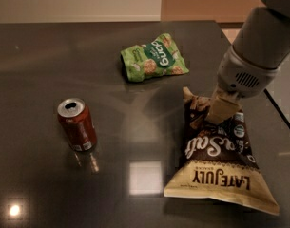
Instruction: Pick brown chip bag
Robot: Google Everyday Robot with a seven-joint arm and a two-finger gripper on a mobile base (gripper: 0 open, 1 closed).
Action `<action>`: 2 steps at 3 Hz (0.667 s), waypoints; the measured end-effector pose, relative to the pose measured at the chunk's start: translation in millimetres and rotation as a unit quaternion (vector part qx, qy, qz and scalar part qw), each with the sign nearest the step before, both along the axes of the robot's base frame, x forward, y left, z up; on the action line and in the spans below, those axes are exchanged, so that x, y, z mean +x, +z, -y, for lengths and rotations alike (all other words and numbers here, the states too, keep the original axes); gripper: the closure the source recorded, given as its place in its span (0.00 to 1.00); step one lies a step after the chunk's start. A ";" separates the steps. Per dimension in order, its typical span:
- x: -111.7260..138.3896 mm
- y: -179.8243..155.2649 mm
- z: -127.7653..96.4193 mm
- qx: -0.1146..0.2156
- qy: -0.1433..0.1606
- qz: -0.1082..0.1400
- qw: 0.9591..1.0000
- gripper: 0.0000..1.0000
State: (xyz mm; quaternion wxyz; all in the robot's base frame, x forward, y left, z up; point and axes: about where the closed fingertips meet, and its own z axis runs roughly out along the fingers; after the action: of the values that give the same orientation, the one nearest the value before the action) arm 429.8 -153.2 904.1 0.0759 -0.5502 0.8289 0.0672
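Note:
The brown chip bag [217,163] lies at the right of the dark table [44,51], cream bottom end toward me with "LATE JULY" lettering. Its far end is pinched and raised off the table, so the bag slopes up toward the gripper. My gripper [219,112] comes down from the upper right on a grey arm and is shut on that far end of the bag. The cream fingers [220,107] cover part of the bag's top.
A smaller green snack bag [153,57] lies at the back centre. A red soda can [77,125] stands upright at the left. The table's right edge [280,109] runs close beside the brown bag. A bright light reflection [145,177] shows on the table.

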 end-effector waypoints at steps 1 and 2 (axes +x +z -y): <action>0.0 31.2 -10.9 0.019 0.027 0.023 0.999 1.00; 2.4 63.3 -17.9 0.034 0.053 0.047 0.997 1.00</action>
State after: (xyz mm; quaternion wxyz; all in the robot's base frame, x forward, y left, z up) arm 432.3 -135.3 967.4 0.1297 -0.5927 0.7915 0.0733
